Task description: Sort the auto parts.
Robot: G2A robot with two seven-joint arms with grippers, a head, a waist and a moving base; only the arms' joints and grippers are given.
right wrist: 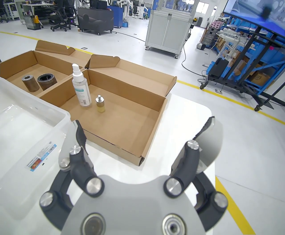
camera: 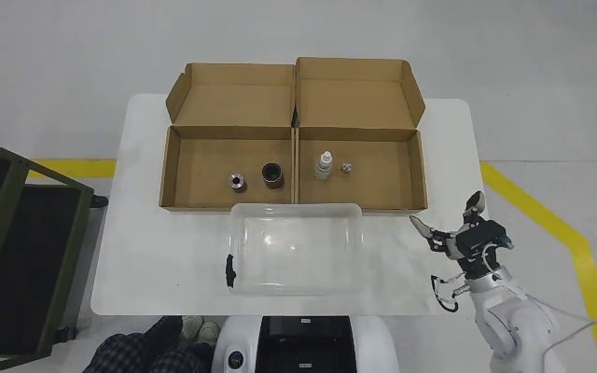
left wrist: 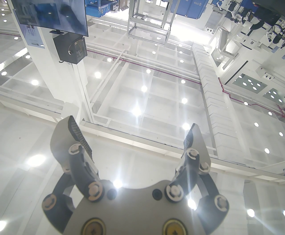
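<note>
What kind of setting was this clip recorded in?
Probably a robotics lab or factory test floor: yellow floor tape runs past the white table, with a framed equipment cabinet, blue storage racks and office chairs behind.

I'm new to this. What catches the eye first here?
Two open cardboard boxes stand side by side at the back of the table: the left box holds a metal cylinder and a dark sleeve, the right box a spray bottle and a brass fitting. A clear plastic bin lies before them; the right gripper hangs open near the table's right edge.
</note>
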